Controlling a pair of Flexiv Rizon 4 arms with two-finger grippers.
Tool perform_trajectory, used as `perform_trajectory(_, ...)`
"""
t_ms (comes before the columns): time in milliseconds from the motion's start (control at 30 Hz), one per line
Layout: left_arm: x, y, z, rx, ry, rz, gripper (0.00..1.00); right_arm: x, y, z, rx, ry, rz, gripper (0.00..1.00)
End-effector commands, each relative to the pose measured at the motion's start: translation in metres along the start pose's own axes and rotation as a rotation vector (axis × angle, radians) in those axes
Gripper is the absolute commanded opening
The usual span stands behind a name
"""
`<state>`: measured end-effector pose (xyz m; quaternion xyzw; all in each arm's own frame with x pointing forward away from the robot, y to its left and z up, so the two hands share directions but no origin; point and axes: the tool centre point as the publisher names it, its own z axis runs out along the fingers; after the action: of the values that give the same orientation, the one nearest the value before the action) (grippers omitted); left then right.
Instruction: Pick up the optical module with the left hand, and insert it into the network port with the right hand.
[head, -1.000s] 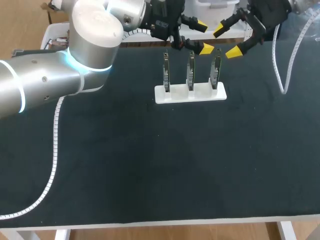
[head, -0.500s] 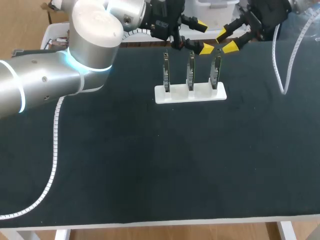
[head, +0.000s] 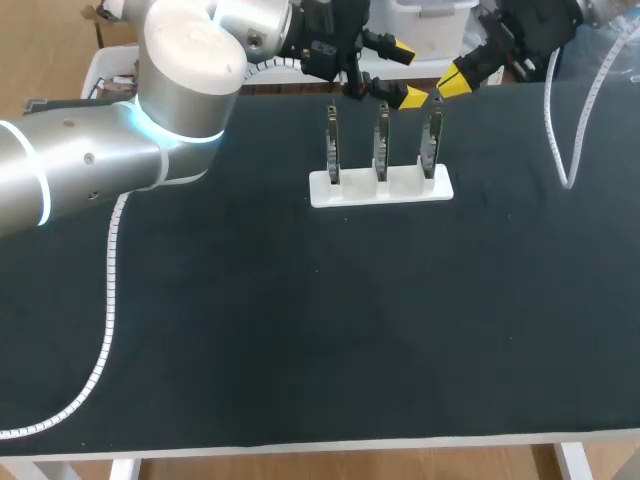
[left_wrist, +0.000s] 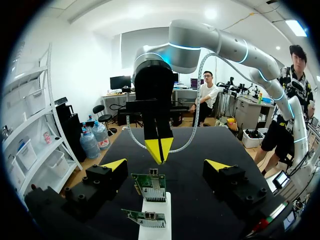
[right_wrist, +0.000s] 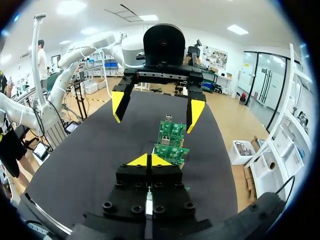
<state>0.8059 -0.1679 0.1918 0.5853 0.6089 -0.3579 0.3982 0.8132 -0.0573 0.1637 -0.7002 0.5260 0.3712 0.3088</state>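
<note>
Three green circuit cards (head: 381, 140) stand upright in a row in a flat white plastic holder (head: 380, 188) near the far edge of the black table mat (head: 300, 330). In the left wrist view the farther of the two cards seen there carries a small silver metal port (left_wrist: 153, 172) on its upper edge. The optical module itself cannot be made out in any view.

Behind the row, the left gripper (head: 405, 73) hangs with its yellow-tipped fingers spread wide and nothing between them. In its own wrist view the two tips sit on either side of the card row.

The right gripper (head: 455, 82) comes in from the far right corner and points down toward the rightmost card. Its two yellow tips are pressed together into one wedge, with nothing visible between them. The wedge sits near the left gripper's lower tip without touching it. From the left wrist view it hangs just above the far card and its port.

A white ribbed cable (head: 110, 300) trails across the mat under the left arm.
</note>
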Motion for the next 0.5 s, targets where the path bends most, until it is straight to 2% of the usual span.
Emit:
perform_trajectory(33,0.0001,-0.0001,0.0,-0.001,0.001,0.001,1.0,0.001,-0.0076,-0.0024,-0.084,-0.003,0.0,0.0)
perform_trajectory(267,0.0001,-0.0001,0.0,-0.001,0.001,0.001,1.0,0.001,-0.0076,-0.0024,-0.084,-0.003,0.0,0.0)
perform_trajectory(500,0.0001,-0.0001,0.0,-0.001,0.001,0.001,1.0,0.01,-0.0068,0.0005,-0.085,-0.011,0.021,0.0)
